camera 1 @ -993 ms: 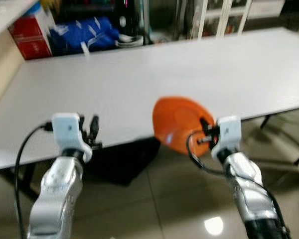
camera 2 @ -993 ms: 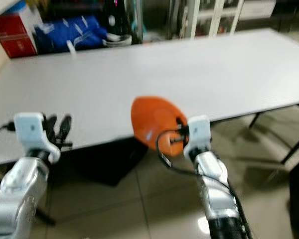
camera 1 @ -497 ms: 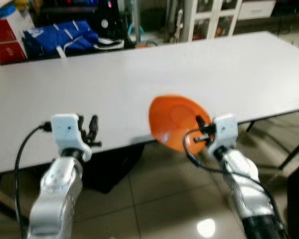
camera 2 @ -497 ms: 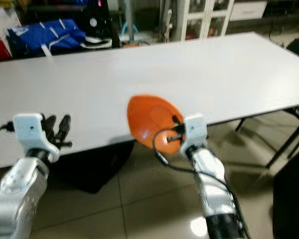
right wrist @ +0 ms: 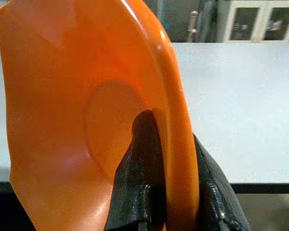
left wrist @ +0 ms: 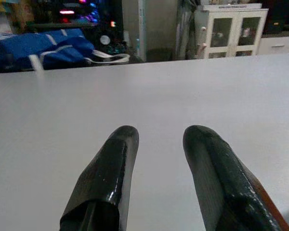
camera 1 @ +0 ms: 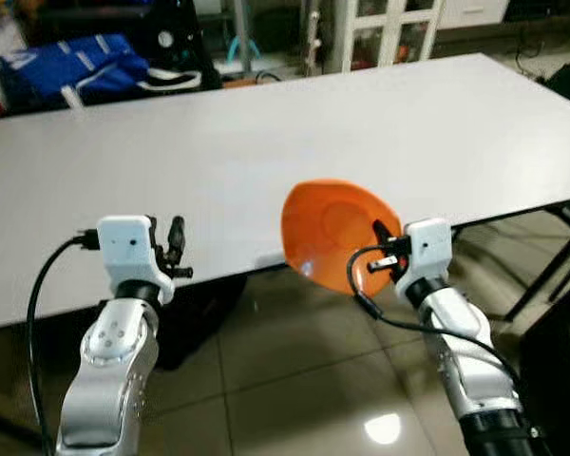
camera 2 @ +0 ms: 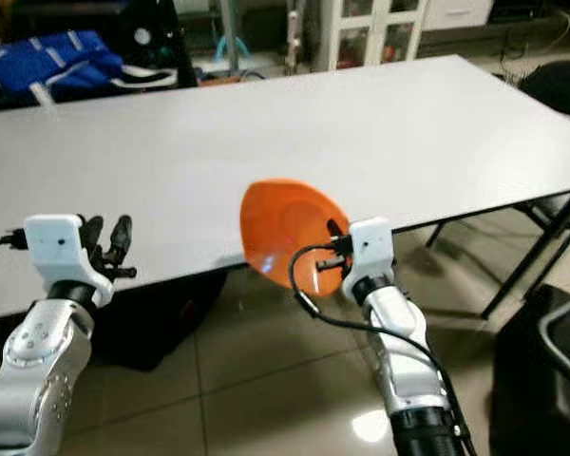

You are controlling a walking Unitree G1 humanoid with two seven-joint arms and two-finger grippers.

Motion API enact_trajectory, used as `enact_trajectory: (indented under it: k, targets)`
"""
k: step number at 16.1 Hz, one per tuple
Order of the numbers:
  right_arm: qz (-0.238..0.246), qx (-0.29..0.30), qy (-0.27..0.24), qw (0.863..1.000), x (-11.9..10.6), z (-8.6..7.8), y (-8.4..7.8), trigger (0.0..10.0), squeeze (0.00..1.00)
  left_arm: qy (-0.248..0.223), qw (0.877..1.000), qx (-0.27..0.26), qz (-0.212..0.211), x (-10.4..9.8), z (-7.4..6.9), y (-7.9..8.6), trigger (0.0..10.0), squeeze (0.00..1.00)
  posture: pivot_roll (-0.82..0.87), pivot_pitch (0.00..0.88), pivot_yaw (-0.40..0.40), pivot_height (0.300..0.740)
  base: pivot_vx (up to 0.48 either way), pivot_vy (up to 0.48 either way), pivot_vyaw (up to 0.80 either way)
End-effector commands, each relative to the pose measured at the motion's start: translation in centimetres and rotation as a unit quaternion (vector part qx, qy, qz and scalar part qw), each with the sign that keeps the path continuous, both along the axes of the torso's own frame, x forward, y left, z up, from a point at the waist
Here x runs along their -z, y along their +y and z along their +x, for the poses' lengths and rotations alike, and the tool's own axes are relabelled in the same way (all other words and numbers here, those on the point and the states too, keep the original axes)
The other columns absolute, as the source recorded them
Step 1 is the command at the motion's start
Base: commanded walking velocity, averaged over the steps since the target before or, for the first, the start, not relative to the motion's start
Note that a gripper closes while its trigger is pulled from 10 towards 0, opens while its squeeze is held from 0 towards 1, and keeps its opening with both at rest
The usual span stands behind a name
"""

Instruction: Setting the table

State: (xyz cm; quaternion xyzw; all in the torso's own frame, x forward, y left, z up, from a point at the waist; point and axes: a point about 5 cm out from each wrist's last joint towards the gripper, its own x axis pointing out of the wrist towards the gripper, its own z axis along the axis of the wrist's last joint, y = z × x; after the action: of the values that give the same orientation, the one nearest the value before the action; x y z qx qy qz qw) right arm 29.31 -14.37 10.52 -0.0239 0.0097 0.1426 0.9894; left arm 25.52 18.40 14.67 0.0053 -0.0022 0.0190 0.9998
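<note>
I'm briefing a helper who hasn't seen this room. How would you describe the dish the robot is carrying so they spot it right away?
Find the long white table; at its near edge, the right end effector is shut on the rim of an orange plate. The plate is held tilted up on edge. It is the one bright orange thing here, and the left end effector holds nothing.

The view has swung: the blue bag (camera 1: pixel 71 62) now sits at the far left corner and the red boxes have slid out of sight. More of the table's (camera 1: pixel 475 123) right end shows, with its leg and a dark bin (camera 2: pixel 541 370) on the floor below. The picture has sharpened.
</note>
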Motion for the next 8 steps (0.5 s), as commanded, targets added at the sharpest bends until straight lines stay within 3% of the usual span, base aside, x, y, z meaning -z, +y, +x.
enact_trajectory:
  k: [1, 8]
  targets:
    - [0.004, -0.013, -0.028, 1.000, -1.4, 0.4, 0.8, 0.0, 0.00, -0.007, 1.000, 0.002, 0.013, -0.3, -0.1, 0.2, 10.0, 0.00, -0.08, 0.000, 0.069, 0.740, 0.000, 0.000, 0.00]
    - [0.007, -0.011, -0.085, 0.996, -4.6, 1.8, 0.9, 0.0, 0.00, -0.018, 0.999, 0.026, 0.027, -0.6, 0.0, -0.6, 10.0, 0.00, -0.09, 0.000, 0.068, 0.740, 0.468, 0.000, 0.00]
